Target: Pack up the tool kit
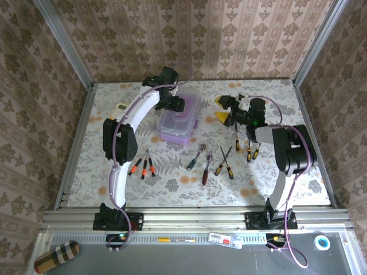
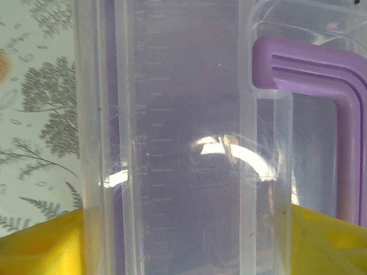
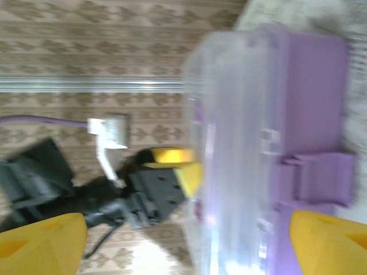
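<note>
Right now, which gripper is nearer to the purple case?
Left. The left gripper is on the purple case, its fingers clasping the clear lid. The right gripper hangs open to the case's right, apart from it.

The case [image 1: 180, 121] is purple with a clear lid. The desk [image 1: 287, 94] bears grey ferns and orange blossoms. Wallpaper [image 1: 200, 34] is brown damask. Yellow fingers [image 1: 222, 118] tip the right pincer [image 1: 221, 110].

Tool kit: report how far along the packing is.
Done: nothing packed that I can see, and the case looks closed. In hand: the left hand grips the case across its clear lid, and the right hand is open beside it, not touching. Left: screwdrivers and wrenches lie loose on the table, so the case needs opening and loading.
</note>
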Tool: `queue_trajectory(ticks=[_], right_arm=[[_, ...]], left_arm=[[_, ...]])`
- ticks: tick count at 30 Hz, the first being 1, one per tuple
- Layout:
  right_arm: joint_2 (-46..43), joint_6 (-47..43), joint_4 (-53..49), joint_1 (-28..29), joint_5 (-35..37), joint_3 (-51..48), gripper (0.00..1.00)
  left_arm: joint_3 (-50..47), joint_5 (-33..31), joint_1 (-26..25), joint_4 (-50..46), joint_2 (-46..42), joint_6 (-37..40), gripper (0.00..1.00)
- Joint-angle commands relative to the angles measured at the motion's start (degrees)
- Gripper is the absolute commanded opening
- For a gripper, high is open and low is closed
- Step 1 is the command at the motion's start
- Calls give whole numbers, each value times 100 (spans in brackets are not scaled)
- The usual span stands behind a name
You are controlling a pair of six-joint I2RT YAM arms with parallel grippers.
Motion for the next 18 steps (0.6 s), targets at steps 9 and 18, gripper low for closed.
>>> queue_trajectory(ticks=[9,18], right_arm=[[-1294,-2453,-2907,1,567,-277,94],[-1241,-2543,-3186,13,578,-93,94]], left_arm=[[815,495,-229,-453,775,-1217,57],[1353,902,-221,-207,932,-1658,55]])
